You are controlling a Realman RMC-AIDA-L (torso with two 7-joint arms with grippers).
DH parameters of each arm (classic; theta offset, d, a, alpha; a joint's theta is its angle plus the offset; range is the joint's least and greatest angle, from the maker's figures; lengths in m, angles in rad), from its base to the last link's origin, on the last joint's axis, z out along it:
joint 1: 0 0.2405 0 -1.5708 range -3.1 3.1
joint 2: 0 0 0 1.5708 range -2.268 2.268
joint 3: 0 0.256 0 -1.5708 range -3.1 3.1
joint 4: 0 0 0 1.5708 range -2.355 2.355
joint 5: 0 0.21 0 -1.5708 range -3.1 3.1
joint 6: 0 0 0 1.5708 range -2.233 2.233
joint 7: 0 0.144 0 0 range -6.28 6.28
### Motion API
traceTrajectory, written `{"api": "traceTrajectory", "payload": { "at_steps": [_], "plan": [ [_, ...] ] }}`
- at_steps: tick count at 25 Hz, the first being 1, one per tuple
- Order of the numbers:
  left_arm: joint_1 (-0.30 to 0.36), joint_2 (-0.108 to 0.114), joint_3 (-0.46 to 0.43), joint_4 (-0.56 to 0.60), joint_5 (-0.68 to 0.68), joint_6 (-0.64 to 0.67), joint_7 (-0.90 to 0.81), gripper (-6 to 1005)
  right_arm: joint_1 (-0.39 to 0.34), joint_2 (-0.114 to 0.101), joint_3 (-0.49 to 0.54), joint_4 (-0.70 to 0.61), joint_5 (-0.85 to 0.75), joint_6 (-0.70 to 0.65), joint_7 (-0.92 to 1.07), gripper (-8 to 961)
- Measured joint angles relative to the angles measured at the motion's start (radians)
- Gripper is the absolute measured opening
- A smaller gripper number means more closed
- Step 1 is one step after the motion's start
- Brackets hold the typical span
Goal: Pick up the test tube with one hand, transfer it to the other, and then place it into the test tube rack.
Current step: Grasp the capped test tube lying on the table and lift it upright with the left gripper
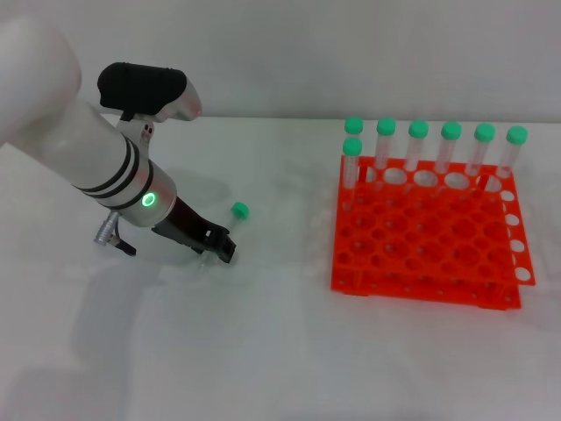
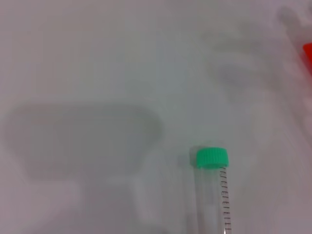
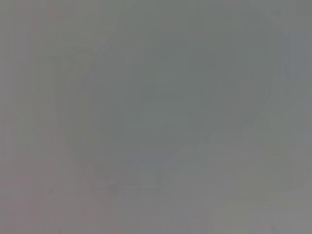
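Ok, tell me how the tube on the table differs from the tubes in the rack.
The test tube lies flat on the white table, by the left end effector; the seven racked tubes stand upright along the far edge of the test tube rack. All have green caps and clear bodies.

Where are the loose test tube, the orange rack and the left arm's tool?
test tube point(image 2: 212, 158), left wrist view, on its green cap.
test tube rack point(image 1: 421, 230), head view, on its top grid.
left tool point(image 1: 219, 246), head view, at its black tips by the tube.
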Motion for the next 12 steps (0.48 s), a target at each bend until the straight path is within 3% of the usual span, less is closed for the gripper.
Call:
{"api": "traceTrajectory", "payload": {
  "at_steps": [12],
  "plan": [
    [-0.010,0.001,0.009,0.004,0.004,-0.001,-0.001,408,-0.009,-0.001,0.002,-0.011,0.001,0.000,0.000,825]
  ]
}}
